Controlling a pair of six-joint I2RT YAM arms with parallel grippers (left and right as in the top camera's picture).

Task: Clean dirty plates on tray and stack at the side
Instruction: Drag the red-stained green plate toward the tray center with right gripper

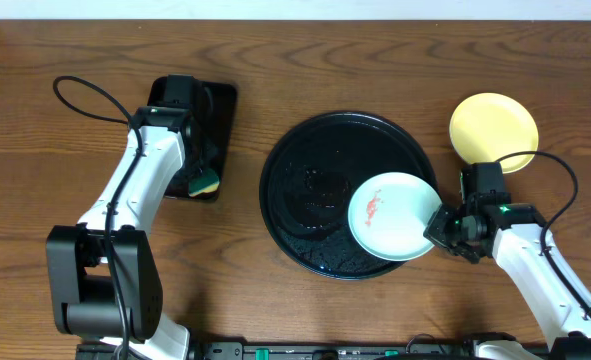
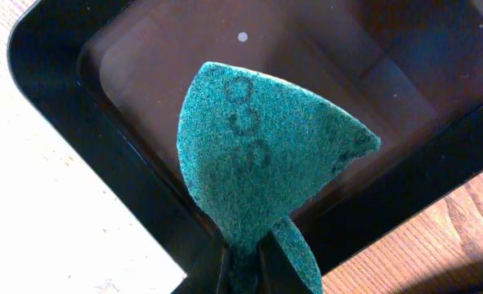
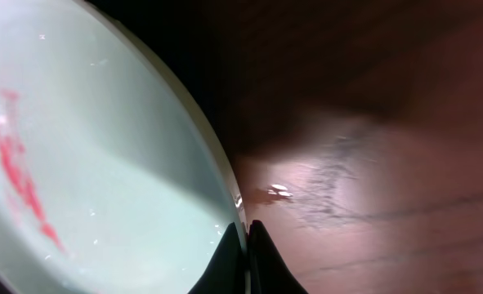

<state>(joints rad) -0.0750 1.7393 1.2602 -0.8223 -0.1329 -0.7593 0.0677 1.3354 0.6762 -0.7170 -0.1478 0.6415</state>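
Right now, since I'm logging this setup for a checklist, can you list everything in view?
round tray: one, glossy black, middle of the table
mint plate: one, pale mint with a red smear, on the round tray's right part, reaching its rim
yellow plate: one, pale yellow, on the table to the right of the round tray
rectangular tray: one, black, left side of the table
sponge: one, green scouring face with a yellow body, over the rectangular tray
table: one, brown wood
left tool: one, black, shut on the sponge
right tool: one, black, shut on the mint plate's rim
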